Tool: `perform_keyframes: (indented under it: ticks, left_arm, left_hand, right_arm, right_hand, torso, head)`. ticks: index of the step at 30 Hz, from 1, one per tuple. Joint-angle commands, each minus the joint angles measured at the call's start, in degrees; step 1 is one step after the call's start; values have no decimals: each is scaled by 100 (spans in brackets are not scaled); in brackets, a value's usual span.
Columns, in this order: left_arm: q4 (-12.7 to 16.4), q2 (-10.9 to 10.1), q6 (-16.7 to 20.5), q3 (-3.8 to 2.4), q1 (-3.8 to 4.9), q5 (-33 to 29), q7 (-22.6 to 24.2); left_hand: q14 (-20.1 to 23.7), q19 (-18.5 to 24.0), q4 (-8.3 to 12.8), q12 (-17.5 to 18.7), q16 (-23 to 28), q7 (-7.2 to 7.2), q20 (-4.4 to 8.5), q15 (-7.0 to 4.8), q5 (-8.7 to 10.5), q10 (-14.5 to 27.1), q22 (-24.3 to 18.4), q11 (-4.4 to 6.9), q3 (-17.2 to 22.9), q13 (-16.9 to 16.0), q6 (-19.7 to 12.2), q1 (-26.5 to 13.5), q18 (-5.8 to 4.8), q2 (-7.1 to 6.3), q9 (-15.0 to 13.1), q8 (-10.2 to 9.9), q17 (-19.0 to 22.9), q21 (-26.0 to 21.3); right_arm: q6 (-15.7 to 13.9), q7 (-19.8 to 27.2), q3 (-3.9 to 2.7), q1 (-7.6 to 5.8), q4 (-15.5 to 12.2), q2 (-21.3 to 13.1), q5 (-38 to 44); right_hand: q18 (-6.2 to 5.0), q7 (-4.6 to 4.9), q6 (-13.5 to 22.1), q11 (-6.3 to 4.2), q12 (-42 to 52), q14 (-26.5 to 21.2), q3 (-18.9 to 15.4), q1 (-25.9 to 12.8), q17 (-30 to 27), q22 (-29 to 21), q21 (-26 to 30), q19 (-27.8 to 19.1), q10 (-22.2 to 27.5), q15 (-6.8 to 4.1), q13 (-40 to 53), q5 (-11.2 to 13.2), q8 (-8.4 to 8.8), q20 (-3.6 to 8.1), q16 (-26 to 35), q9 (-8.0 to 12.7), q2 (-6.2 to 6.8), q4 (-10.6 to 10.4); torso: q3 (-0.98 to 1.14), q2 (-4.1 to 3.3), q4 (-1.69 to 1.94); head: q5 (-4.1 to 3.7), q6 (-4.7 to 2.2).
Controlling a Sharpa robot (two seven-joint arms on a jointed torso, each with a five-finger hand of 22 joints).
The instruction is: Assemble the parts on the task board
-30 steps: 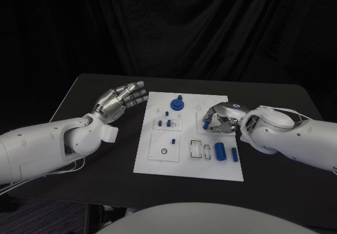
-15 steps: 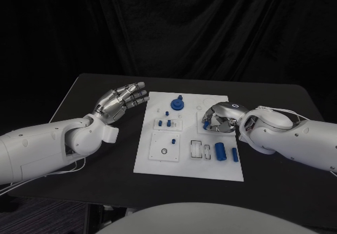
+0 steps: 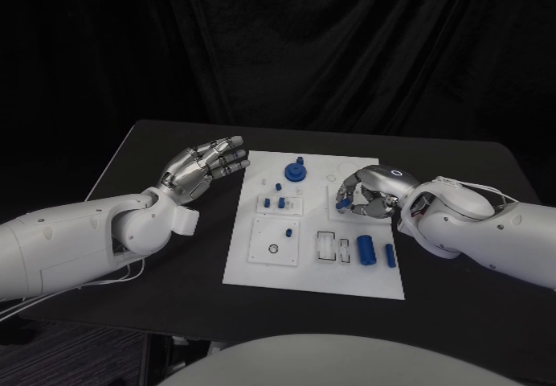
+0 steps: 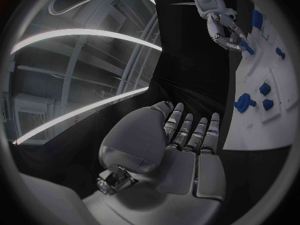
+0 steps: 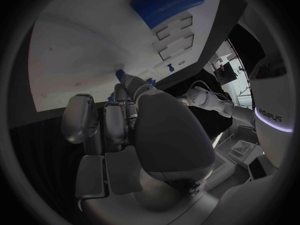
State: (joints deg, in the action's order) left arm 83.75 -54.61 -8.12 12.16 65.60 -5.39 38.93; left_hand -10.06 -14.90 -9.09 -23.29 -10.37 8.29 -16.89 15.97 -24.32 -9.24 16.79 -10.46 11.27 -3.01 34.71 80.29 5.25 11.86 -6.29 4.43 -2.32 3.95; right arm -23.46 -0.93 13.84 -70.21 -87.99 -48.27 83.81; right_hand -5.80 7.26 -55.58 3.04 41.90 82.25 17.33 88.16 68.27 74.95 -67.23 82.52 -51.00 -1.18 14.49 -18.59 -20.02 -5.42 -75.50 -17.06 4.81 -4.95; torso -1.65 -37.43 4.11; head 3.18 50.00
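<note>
The white task board (image 3: pixel 261 269) lies in the middle of the black table. My right hand (image 3: pixel 371 193) is curled over the board's right side and pinches a small blue part (image 3: pixel 344 205) at its fingertips. The left wrist view also shows the right hand (image 4: pixel 224 29) with the small blue part (image 4: pixel 246 47) just above the task board (image 4: pixel 250 120). My left hand (image 3: pixel 206 165) hovers beside the board's left edge with its fingers spread and nothing in it. A blue round part (image 3: pixel 294 171) stands at the board's far end, and two blue cylinders (image 3: pixel 365 249) lie near the front right.
Small blue pegs (image 3: pixel 275 202) stand in a block on the board's left half. Two empty rectangular slots (image 3: pixel 333 246) lie beside the cylinders. A large blue cylinder (image 5: pixel 167 5) and the task board (image 5: pixel 81 50) appear beyond my right hand (image 5: pixel 134 130) in the right wrist view.
My right hand has shifted slightly up and to the right and has just closed on the blue part. The left hand has stayed where it was.
</note>
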Motion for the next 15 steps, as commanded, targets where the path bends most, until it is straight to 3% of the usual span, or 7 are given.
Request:
perform_keyframes:
  ticks: [1,8,15]
  left_arm:
    - [4,7,-92,-6,-10,-28,245]
    - [-9,17,-94,-6,-13,-28,212]
    - [-38,35,-106,-6,-15,-28,168]
  left_hand:
    - [-30,-13,5,-14,-14,12,10,3,-29,-2,-8,-42,41,-4,5,-17,-84,53,0,27,-2,15]
    - [-28,-10,14,-14,-18,16,9,6,-33,0,-14,-50,68,-4,3,-17,-87,55,0,26,-2,13]
    - [-35,-8,23,-20,-30,22,10,11,-36,-4,-18,-58,94,-5,5,-17,-90,54,0,28,-4,11]
  right_arm:
    - [-365,35,-17,-16,-113,-55,-61]
    - [-293,-74,-37,-184,-627,-279,-77]
    - [-46,-102,-31,-237,-1168,-366,-79]
  right_hand:
    - [116,-22,31,8,-37,29,-19,-76,-1,896,-32,-2,-42,7,3,39,-53,54,-18,-469,-18,8]
    - [119,-39,23,0,-85,41,-22,-130,13,900,-54,3,-68,1,5,103,-136,58,-24,-559,-3,-10]
    - [134,-62,29,-18,-118,135,-23,-180,202,921,-140,36,-106,-15,13,132,-205,69,-159,-645,16,-25]
  torso:
    - [0,3,0]
    - [-3,9,8]
    - [-7,10,10]
  head:
    - [26,0]
    - [83,0]
    - [116,0]
